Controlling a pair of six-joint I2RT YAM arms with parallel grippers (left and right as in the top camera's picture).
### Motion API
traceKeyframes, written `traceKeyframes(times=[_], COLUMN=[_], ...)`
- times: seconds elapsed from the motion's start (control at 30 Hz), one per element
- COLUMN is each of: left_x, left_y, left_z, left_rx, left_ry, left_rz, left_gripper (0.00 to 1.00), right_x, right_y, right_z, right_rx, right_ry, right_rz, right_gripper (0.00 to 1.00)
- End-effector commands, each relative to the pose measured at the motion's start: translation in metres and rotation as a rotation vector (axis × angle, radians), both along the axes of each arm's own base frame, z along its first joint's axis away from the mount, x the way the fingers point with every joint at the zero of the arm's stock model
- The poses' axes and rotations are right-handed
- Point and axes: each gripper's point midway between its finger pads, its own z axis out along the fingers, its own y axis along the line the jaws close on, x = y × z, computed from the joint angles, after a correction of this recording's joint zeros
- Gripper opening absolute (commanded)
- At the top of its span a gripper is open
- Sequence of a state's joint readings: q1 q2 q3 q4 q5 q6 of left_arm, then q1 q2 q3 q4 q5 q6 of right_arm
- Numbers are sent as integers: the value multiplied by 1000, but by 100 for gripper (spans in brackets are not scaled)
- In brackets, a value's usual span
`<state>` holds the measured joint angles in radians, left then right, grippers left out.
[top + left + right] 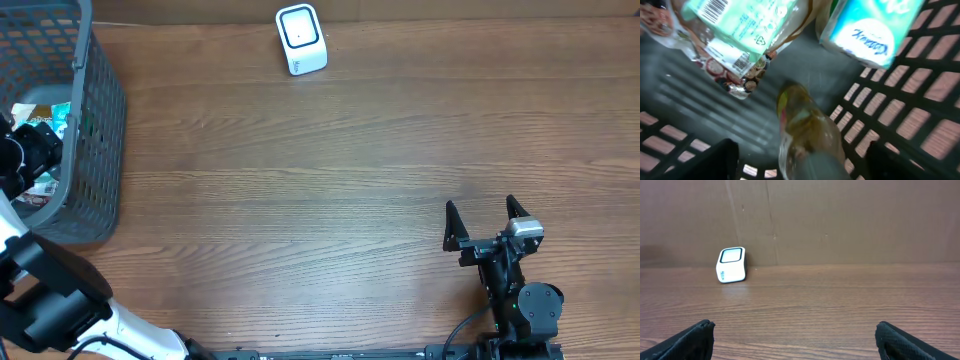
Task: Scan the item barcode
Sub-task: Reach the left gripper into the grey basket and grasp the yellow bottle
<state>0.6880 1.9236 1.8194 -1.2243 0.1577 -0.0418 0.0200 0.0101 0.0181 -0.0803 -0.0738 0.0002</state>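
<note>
The left gripper (800, 156) is hanging inside the grey basket (100, 130) at the left edge. Its jaws are spread on either side of a yellowish item (807, 127) without gripping it, probably to pick it for the white scanner (301, 40) at the far edge. The right gripper (487, 215) is resting unclenched, near right.

Table (300, 200): wood, vis. grain, smooth, low sheen. Basket (100, 130): grey plastic mesh, matt. Inside basket: bottle (807, 135) clear glossy plastic; pack (740, 25) shiny printed film. Scanner (301, 40), R of basket: white glossy plastic.
</note>
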Motion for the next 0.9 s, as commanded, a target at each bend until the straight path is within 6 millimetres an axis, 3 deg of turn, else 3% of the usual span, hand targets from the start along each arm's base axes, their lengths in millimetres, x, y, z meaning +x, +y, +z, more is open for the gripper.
traceKeyframes(times=[0.0,0.13,0.33,0.6,0.73,0.87], left_x=[5,4,4,5,6,9], left_y=[-1,-2,-3,-3,-2,1], left_z=[-9,-26,-40,-40,-39,-30], left_rx=[-24,-57,-84,-87,-84,-70], left_ry=[6,45,76,69,65,49], left_rz=[-25,-25,-25,-25,-25,-25], left_gripper=[76,68,67,62,49,43], right_x=[0,0,0,0,0,0], right_y=[-2,-2,-2,-2,-2,-2], right_z=[-3,-3,-3,-3,-3,-3], right_rx=[2,2,2,2,2,2], right_ry=[0,0,0,0,0,0], right_rz=[-9,-9,-9,-9,-9,-9], right_gripper=[100,100,100,100,100,100])
